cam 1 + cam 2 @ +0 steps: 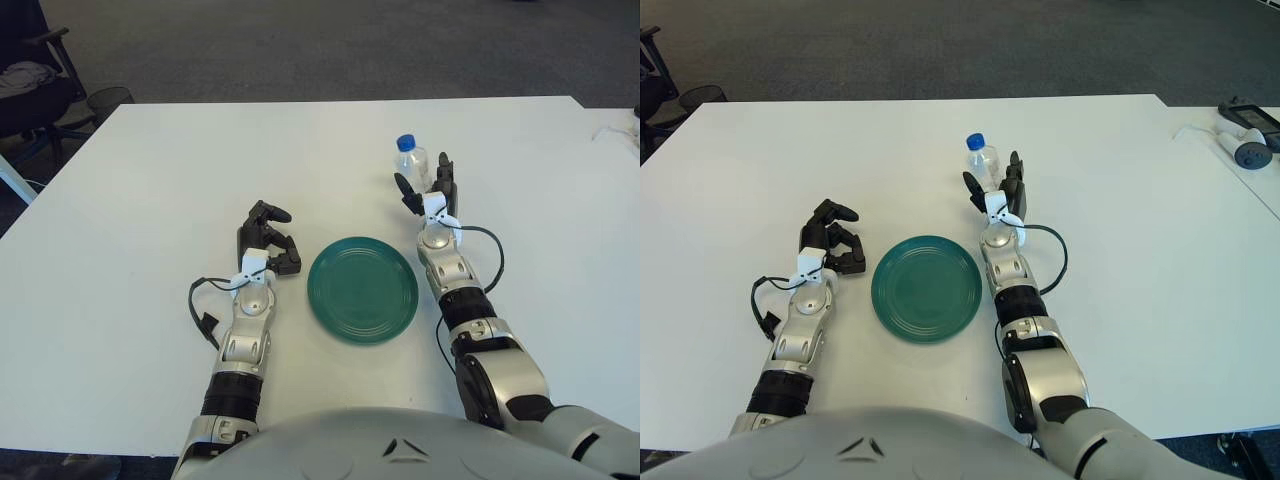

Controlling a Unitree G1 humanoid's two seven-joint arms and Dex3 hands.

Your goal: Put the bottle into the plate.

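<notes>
Two metal-and-black robot hands over a smooth white counter. Left hand (268,240), fingers curled and holding nothing, lies left of the round, ridged green plate (362,289). Right hand (424,190), fingers spread, stands just beside the tilting clear plastic bottle with blue cap (410,161), beyond the plate. Grey carpet floor behind.

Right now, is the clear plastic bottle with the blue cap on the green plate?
No, the clear plastic bottle with the blue cap is tilting to the left on the white table, beyond the empty green plate, by the right hand.
</notes>
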